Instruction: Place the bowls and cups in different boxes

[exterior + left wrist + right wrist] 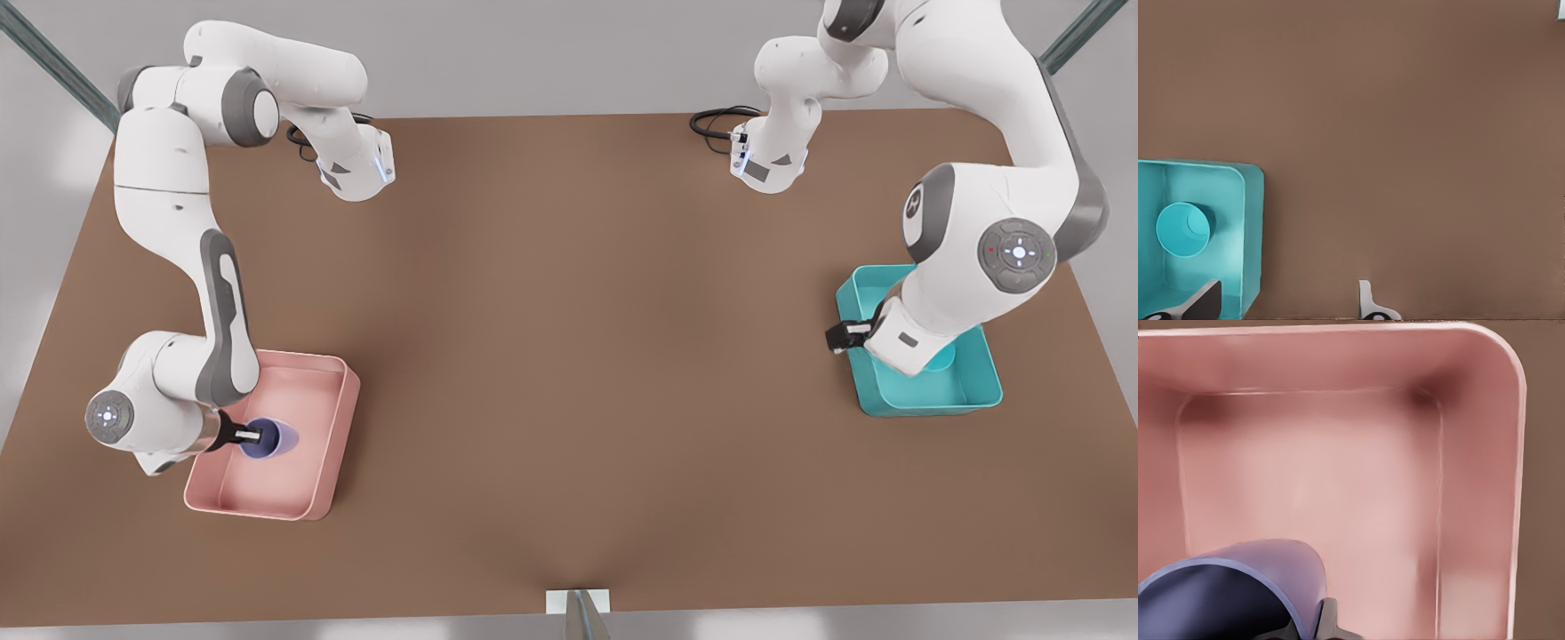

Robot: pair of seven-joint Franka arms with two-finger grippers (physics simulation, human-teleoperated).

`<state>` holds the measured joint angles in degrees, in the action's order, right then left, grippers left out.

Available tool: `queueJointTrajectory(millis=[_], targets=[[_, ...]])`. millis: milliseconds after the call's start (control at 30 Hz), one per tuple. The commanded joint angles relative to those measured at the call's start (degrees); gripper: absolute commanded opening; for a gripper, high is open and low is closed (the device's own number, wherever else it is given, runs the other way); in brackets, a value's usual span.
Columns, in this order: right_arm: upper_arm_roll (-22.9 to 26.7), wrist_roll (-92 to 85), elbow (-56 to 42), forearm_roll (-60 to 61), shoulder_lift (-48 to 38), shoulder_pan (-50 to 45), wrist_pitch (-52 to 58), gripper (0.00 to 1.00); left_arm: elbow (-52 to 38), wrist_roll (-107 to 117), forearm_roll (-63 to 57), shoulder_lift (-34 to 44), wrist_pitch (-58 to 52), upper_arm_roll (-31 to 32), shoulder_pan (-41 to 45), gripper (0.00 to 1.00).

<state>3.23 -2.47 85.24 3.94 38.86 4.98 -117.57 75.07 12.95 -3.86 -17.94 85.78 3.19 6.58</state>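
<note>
1. The pink box (333,418) serves as landmark; it lies on the brown table (569,356), and the teal box (973,391) sits well apart from it, across the table toward the front view's right.

2. The right gripper (253,436) hangs over the pink box's interior, pinching the rim of the lavender cup (271,438); in the right wrist view one finger (1328,623) presses on the cup's wall (1238,587), with the pink floor (1338,493) directly beyond it; whether the cup touches that floor I cannot tell.

3. The left gripper (1288,307) is far from the pink box, at the teal box's edge, its fingers spread with nothing between them; the teal bowl (1183,229) rests inside the teal box, apart from the fingers.

4. The deciding relation: the cup is already inside the pink box's walls, mouth tilted toward the camera; judged from this, release is the remaining step, needing only a short lowering, then parting the fingers; a tilted cup might topple on release.
</note>
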Motion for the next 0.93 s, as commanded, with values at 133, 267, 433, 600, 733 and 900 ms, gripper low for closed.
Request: queueJointTrajectory(millis=[133, 267, 433, 600, 733, 900], targets=[[-0.2, -16.5, 0.5, 3.3, 1.6, 0.1, -1.6, 1.00, -0.1, -5.8, 1.1, -0.2, -11.5, 0.7, -0.5, 1.00], [-0.5, -16.5, 0.4, 3.2, 0.8, 0.0, 0.1, 1.00, 0.3, -5.8, 1.4, -0.3, -13.3, 0.7, -0.5, 1.00], [-0.9, -16.3, -0.1, 3.3, -4.1, -0.6, 6.8, 1.00, 0.3, -5.8, 1.2, -0.2, -12.8, 0.7, -0.2, 1.00], [-0.7, -0.6, -4.7, -0.4, -17.8, -1.5, 33.6, 1.00, 0.4, -5.7, 1.4, -0.4, -12.1, 0.7, -0.1, 1.00], [-0.6, -0.1, -11.4, -3.8, -22.9, -3.6, 42.7, 1.00, 0.4, -5.7, 1.4, -0.4, -12.5, 0.7, -0.2, 1.00], [-0.7, -0.2, -4.9, -3.1, -28.9, -3.2, 40.3, 1.00, 0.2, -5.8, 1.0, -0.3, -12.2, 0.7, -0.3, 1.00]])
